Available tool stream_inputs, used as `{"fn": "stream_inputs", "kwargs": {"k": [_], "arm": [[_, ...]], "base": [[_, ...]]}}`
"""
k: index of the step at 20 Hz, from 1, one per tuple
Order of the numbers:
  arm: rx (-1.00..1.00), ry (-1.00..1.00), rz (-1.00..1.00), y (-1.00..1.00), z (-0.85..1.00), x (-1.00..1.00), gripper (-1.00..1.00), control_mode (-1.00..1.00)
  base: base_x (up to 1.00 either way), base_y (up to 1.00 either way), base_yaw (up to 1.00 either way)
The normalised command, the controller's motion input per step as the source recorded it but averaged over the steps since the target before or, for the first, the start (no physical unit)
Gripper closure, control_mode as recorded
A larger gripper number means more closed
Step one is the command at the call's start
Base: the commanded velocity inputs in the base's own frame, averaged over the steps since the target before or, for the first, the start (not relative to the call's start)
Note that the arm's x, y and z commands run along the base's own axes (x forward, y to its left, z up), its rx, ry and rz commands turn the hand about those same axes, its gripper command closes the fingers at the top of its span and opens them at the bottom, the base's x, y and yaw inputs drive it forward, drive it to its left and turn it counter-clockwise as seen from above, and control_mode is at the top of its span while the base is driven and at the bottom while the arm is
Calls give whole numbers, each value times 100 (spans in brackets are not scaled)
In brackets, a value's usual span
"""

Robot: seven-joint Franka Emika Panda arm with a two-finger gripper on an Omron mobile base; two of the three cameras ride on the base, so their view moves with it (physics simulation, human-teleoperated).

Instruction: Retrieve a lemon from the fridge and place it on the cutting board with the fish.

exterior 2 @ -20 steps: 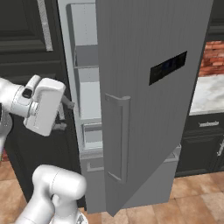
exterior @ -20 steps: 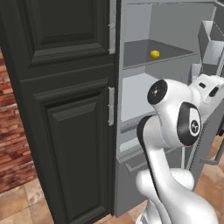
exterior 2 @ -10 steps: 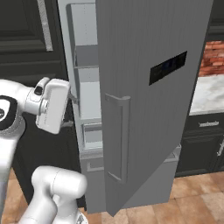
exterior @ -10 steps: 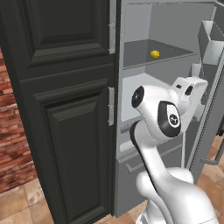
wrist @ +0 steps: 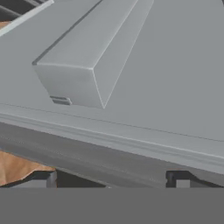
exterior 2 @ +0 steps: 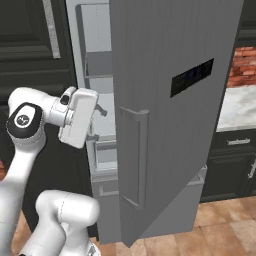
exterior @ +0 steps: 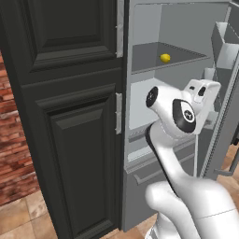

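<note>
Wrist has swung toward the open fridge [exterior: 186, 56]; hand [exterior 2: 98, 111] open, empty. Lemon [exterior: 165, 58] on upper shelf, at 11 o'clock from the hand, well apart

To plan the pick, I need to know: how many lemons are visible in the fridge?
1. The lemon lies on the upper shelf of the open fridge, toward the front. The lower shelves are partly hidden by the arm, so more could be there.
</note>
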Motion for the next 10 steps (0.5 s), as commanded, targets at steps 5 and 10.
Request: {"fn": "stream_inputs", "kwargs": {"k": [5, 10], "arm": [[0, 0, 0, -38, -17, 0, -100, -100], [0, 0, 0, -65, -25, -2, -100, -100]], "base": [[0, 0, 0], [0, 0, 0]]}}
